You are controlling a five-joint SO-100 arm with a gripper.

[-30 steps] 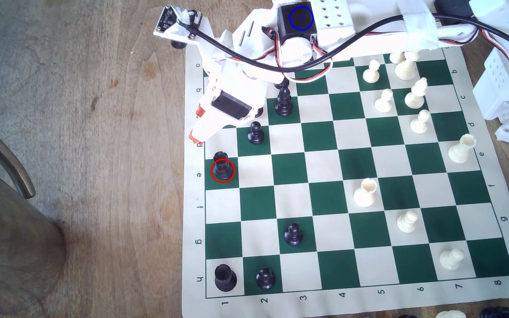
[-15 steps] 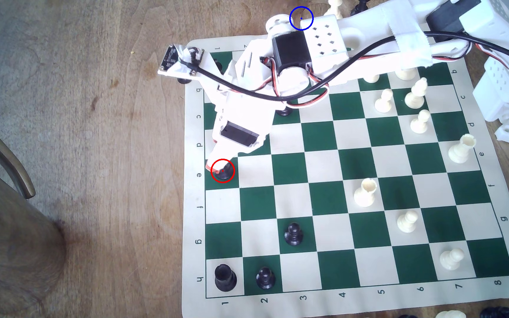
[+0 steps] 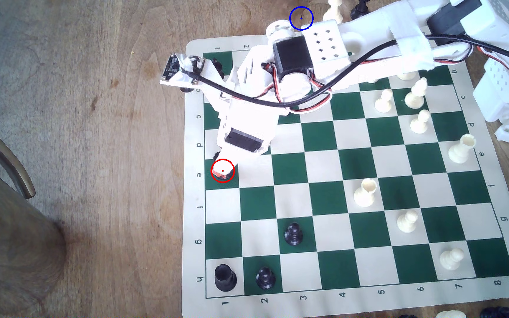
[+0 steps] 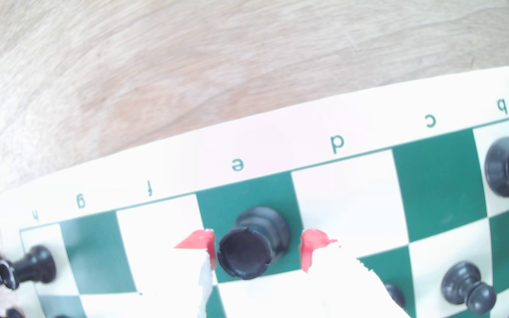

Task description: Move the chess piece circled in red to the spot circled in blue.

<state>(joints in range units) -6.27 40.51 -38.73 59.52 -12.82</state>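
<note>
The chess piece circled in red, a black rook (image 4: 247, 253) with a notched top, stands upright on the green e1 square. My gripper (image 4: 258, 246) is open and straddles it, one red-tipped finger (image 4: 209, 244) close against its top and the other finger (image 4: 310, 247) a small gap away. In the exterior view the gripper (image 3: 220, 172) covers most of the rook inside the red ring. The spot circled in blue (image 3: 301, 18) is bare brown wood just beyond the board's far edge, next to my arm's white wrist link (image 3: 280, 29).
The chess mat (image 3: 192, 195) lies on a wooden table. Black pawns (image 3: 293, 234) (image 3: 265, 276) and another black rook (image 3: 224, 276) stand nearer the front. Cream pieces (image 3: 365, 192) (image 3: 461, 151) fill the exterior view's right. Loose pieces (image 3: 334, 9) stand off-board near the blue ring.
My arm swung from above the d-row down to the e1 square, and the open fingers now sit around the rook. The blue-ringed spot, covered by the arm a second ago, now shows.
</note>
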